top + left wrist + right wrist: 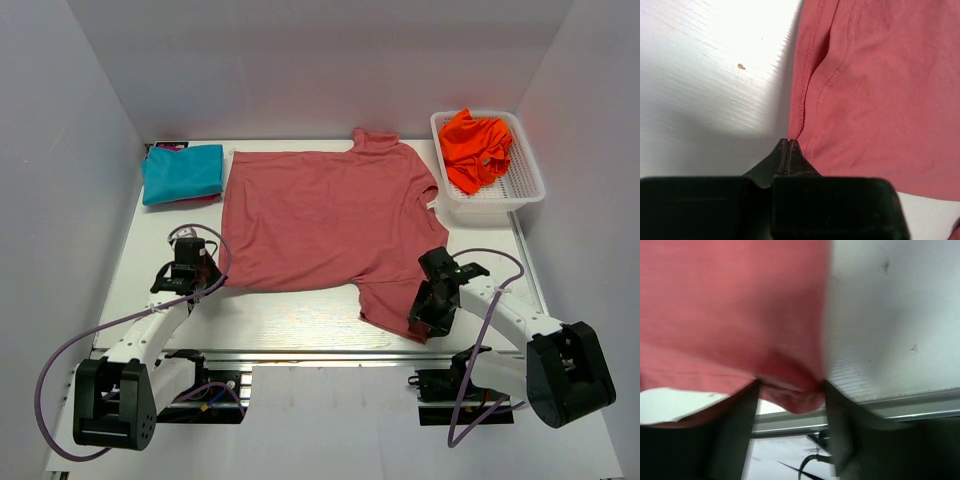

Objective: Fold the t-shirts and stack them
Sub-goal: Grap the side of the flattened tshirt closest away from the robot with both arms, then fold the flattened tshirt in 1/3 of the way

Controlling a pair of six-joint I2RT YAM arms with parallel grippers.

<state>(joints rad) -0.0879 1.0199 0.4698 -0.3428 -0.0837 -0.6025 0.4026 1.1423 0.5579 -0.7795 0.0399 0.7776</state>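
Observation:
A large salmon t-shirt [320, 215] lies spread flat on the white table, collar toward the right. My left gripper [212, 280] is at its near left hem corner. In the left wrist view that gripper [787, 142] is shut, and the hem of the salmon t-shirt [880, 90] runs into its tips. My right gripper [426, 322] is over the near right sleeve. In the right wrist view it [790, 390] stands open, with a bunched fold of the salmon t-shirt [730, 305] filling the gap between its fingers. A folded teal t-shirt [182, 172] lies at the back left. A crumpled orange t-shirt [477, 148] sits in the basket.
The white mesh basket [525, 180] stands at the back right corner. The table's metal front rail [320, 355] runs just on the near side of my right gripper. White walls close in the left, right and back sides. Something pink shows under the teal t-shirt [170, 146].

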